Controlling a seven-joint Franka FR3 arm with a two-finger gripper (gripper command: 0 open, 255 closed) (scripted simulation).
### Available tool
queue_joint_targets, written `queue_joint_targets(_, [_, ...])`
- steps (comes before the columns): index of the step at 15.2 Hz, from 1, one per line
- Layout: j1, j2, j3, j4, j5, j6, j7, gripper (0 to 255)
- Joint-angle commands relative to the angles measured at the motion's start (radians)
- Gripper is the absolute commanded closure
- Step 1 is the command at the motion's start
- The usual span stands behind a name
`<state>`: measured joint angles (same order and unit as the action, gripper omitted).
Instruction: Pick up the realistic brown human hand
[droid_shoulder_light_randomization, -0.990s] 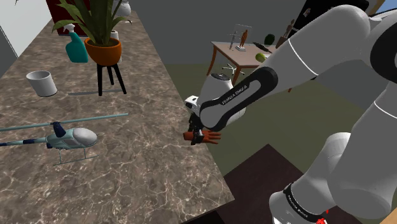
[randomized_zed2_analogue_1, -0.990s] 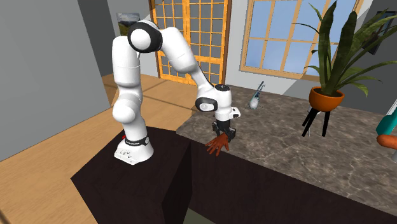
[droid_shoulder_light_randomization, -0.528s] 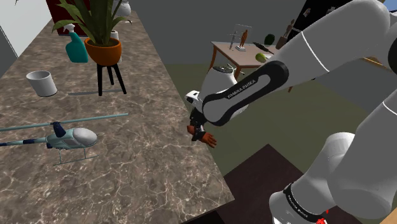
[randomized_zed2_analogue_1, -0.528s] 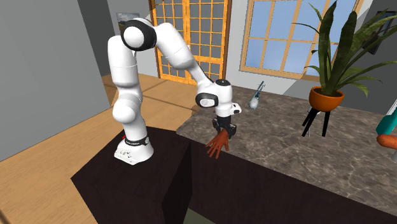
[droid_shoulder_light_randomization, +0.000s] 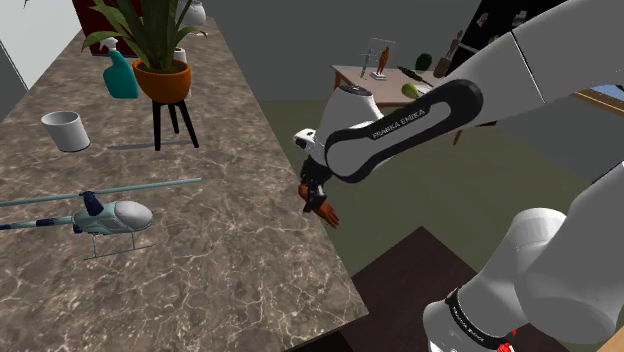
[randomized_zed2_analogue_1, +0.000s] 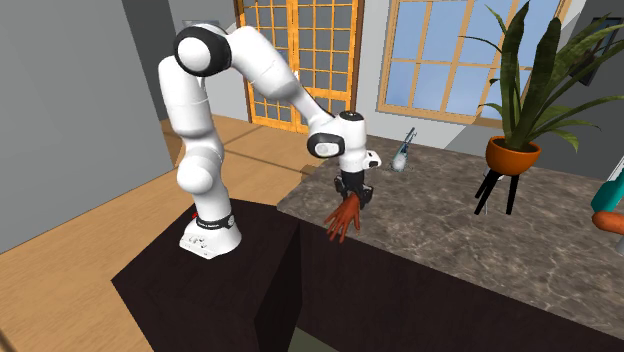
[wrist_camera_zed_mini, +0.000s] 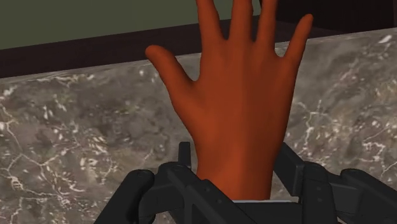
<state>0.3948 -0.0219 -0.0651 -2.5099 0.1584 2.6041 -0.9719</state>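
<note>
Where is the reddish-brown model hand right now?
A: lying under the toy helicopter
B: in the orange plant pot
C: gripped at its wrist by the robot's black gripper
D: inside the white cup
C: in the wrist view the black two-finger gripper clasps the reddish-brown model hand at its wrist, with the hand's fingers pointing away from the gripper over the grey marbled counter.

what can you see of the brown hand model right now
The hand is a smooth reddish-brown human hand, plain and matte, with four fingers and thumb spread. The gripper is shut on its wrist, a black finger on each side. It hangs fingers-down, slightly tilted, over the edge of the marbled counter, apparently clear of the surface; nothing else touches it.
</note>
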Motion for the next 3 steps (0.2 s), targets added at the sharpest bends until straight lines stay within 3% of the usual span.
queue_joint_targets(1, [-0.001, -0.027, -0.001, 0.003, -0.011, -0.03, 0.01, 255])
queue_joint_targets(3, [-0.001, -0.029, 0.0, 0.004, -0.012, -0.032, 0.01, 255])
